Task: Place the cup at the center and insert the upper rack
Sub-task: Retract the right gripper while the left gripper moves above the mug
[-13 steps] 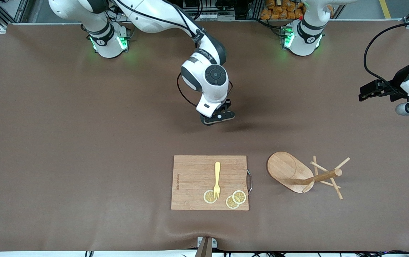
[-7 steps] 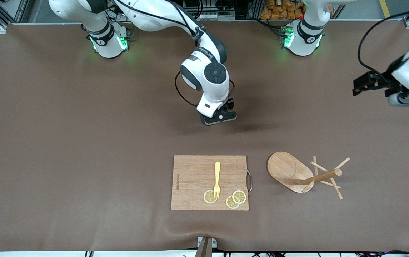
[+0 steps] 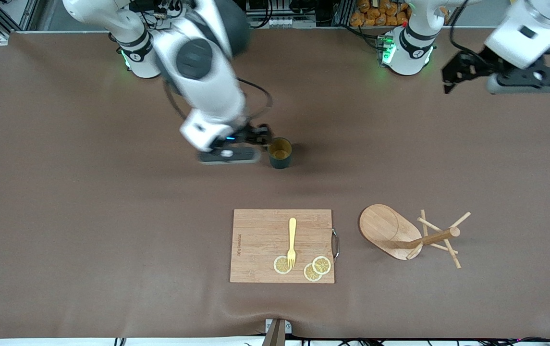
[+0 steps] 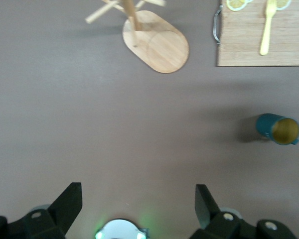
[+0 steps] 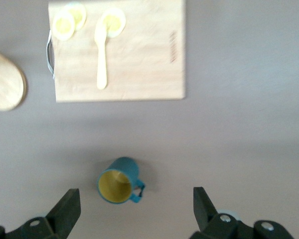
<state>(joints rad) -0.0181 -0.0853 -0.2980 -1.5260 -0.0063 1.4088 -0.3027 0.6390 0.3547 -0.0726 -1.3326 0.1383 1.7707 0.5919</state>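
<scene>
Centrally, upright cup point(image 3: 280, 153) beside open, empty right gripper point(image 3: 229, 154).

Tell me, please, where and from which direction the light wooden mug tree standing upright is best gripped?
Probably grip the light wooden mug tree by its round post, between oval base and slanting pegs, coming level from the side. It stands upright, so the post stands roughly vertical and bare there; the base looks too broad.
</scene>
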